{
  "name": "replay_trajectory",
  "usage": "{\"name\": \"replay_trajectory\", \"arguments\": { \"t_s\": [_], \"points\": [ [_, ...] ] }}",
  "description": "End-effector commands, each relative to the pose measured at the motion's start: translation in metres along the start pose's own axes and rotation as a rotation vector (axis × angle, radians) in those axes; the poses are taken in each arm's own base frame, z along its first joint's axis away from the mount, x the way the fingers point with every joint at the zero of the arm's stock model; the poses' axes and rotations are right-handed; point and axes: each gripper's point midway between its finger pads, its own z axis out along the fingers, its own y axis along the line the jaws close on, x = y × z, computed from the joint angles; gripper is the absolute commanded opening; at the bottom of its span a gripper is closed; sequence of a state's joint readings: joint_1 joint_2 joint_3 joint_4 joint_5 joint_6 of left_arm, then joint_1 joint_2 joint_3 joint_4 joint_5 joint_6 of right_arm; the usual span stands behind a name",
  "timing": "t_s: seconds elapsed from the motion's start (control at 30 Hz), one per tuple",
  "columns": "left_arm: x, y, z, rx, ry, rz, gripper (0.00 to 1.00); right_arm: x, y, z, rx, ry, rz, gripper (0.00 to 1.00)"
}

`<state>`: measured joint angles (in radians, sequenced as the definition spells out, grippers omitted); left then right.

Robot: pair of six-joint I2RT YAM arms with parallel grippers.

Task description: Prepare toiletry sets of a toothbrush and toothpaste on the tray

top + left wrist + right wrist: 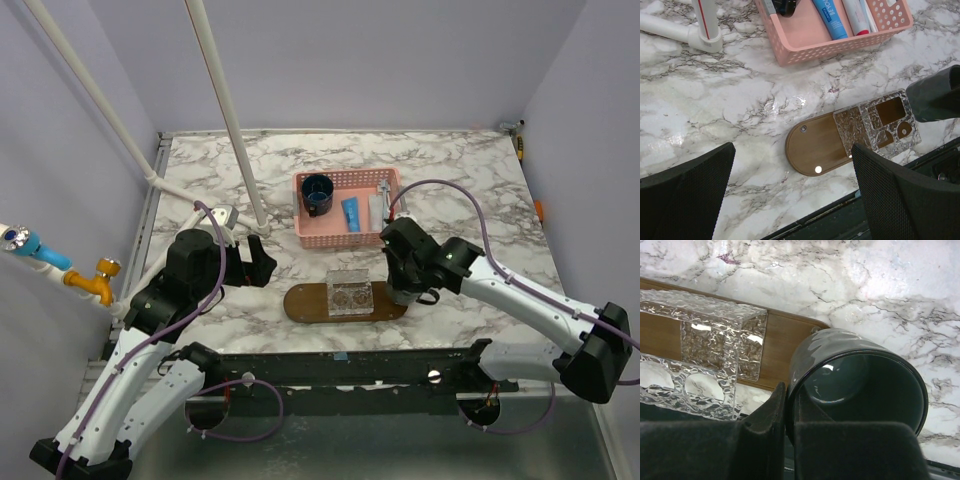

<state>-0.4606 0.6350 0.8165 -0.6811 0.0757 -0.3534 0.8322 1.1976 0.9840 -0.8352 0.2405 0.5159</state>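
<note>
Over right end of tray (300, 303), lower centre: clutching dark cup (840, 352) by rim in right hand (405, 290), left hand (265, 262) splayed empty; toothpaste (350, 213) in pink basket (345, 241) above; next, probably setting cup down upright

The top view looks down from high behind the near edge, taking in the whole table (470, 180). Both wrist views angle down at the tray (812, 145) and clear holder (855, 125) — the left from farther off, the right close.

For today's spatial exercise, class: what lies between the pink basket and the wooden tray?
Nothing but bare marble tabletop separates basket and tray, shown best in the left wrist view.
</note>
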Motion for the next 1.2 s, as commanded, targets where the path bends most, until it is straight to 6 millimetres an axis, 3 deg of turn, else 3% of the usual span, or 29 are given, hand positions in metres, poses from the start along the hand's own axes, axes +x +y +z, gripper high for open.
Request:
{"name": "replay_trajectory", "arguments": {
  "t_s": [0.0, 0.13, 0.17, 0.23, 1.17],
  "points": [
    [-0.001, -0.004, -0.001, 0.024, -0.004, 0.016, 0.99, -0.009, 0.013, 0.003, -0.033, -0.037, 0.005, 0.01],
    [0.0, -0.004, -0.001, 0.023, -0.004, 0.017, 0.99, -0.008, 0.02, 0.006, -0.04, -0.034, -0.007, 0.01],
    [-0.001, -0.004, -0.001, 0.023, -0.005, 0.017, 0.99, -0.006, 0.018, 0.008, -0.037, -0.032, -0.077, 0.01],
    [-0.001, -0.004, -0.001, 0.023, -0.005, 0.016, 0.99, -0.003, 0.022, 0.011, -0.032, -0.022, -0.013, 0.01],
    [0.0, -0.005, 0.0, 0.029, 0.001, 0.017, 0.99, 0.02, 0.035, 0.026, 0.01, 0.021, -0.082, 0.01]
  ]
}}
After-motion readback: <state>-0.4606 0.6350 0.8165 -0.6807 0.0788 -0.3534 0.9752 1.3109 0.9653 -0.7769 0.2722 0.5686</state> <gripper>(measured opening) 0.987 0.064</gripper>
